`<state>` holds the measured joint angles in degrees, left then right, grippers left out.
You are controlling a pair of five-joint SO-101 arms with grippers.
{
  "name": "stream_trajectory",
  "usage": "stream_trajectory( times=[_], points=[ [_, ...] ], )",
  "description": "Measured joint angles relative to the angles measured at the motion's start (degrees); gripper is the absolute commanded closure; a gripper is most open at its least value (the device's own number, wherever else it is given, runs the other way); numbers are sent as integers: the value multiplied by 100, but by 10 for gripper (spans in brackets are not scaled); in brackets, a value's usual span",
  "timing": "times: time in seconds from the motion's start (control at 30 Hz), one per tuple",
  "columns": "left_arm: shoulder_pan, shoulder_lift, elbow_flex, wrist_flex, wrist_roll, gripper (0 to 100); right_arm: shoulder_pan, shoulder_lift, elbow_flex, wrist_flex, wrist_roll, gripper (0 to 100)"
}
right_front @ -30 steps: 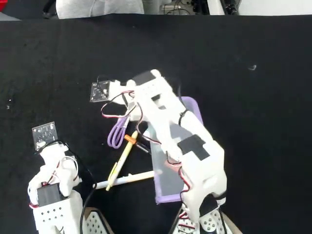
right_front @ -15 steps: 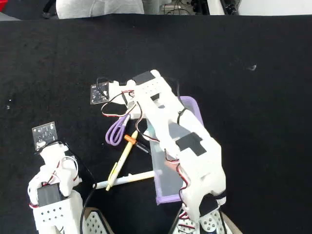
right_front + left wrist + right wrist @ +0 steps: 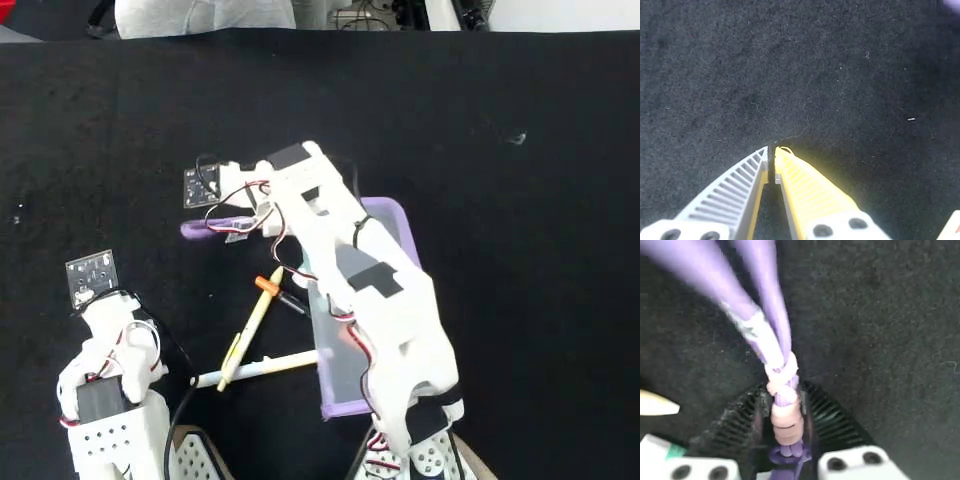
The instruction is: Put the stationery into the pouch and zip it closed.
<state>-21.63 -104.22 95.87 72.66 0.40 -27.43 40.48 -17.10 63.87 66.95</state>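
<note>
**Right gripper clamped on the pouch strap**

The right gripper [image 3: 782, 400] is closed tight on the purple strap [image 3: 205, 228], which stretches out left of centre in the high view. The pouch [image 3: 335, 375] lies at centre, partly under that arm. A yellow pen [image 3: 250, 330] and a white pen [image 3: 262, 367] lie outside it, crossing at lower left of centre. The left gripper [image 3: 774, 150], fingers pressed together and holding nothing, sits over the black table [image 3: 520, 280] at lower left.

Purple-edged pouch [image 3: 338, 375], purple strap [image 3: 210, 227], black table [image 3: 520, 250]
</note>
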Motion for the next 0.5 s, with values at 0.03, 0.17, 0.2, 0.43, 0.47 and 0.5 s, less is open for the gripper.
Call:
stream_trajectory(
  times=[0.03,0.17,0.2,0.43,0.47,0.5],
  points=[
    [0,0,0,0,0,970,0,9,-9,0,0,988],
    [0,0,0,0,0,970,0,-114,-26,0,-457,988],
    [0,0,0,0,0,970,0,-193,-26,0,-624,988],
    [0,0,0,0,0,970,0,-1574,-26,255,-1776,988],
    [0,0,0,0,0,970,0,-1820,-26,360,-1855,988],
    [0,0,0,0,0,970,0,-2084,-26,457,-1925,988]
  ],
)
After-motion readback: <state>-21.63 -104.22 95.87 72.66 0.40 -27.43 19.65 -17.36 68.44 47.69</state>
